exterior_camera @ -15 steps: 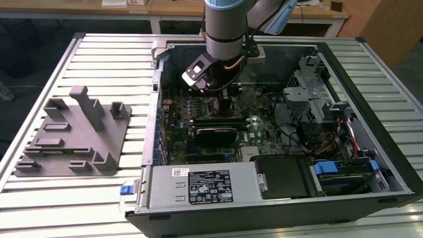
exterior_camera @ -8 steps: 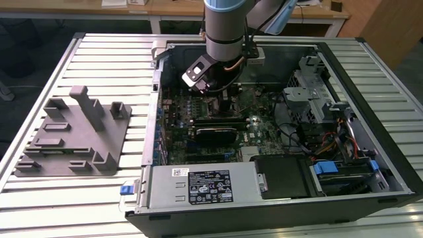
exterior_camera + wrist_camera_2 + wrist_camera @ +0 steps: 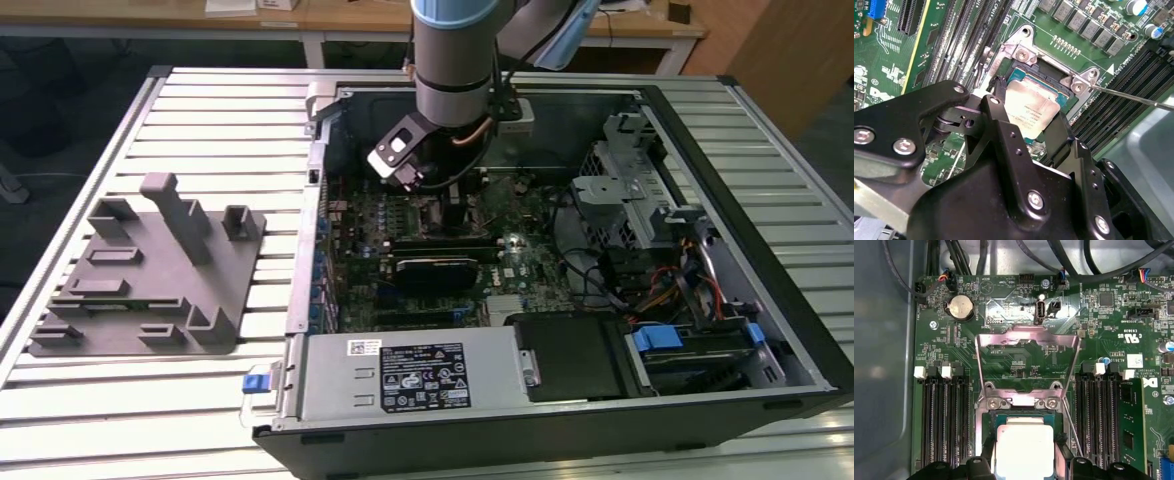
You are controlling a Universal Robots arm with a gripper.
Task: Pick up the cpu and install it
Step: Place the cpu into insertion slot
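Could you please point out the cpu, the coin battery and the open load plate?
cpu (image 3: 1024, 447): first wrist view, middle of its silver top.
coin battery (image 3: 960, 306): first wrist view, centre of its face.
load plate (image 3: 1054, 336): first wrist view, its shiny crossbar.

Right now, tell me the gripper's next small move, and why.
Probably ease it straight down, level. The gripper grips the cpu by two opposite edges, squarely over the open socket, with the load plate swung up. I cannot tell whether the chip is seated yet.
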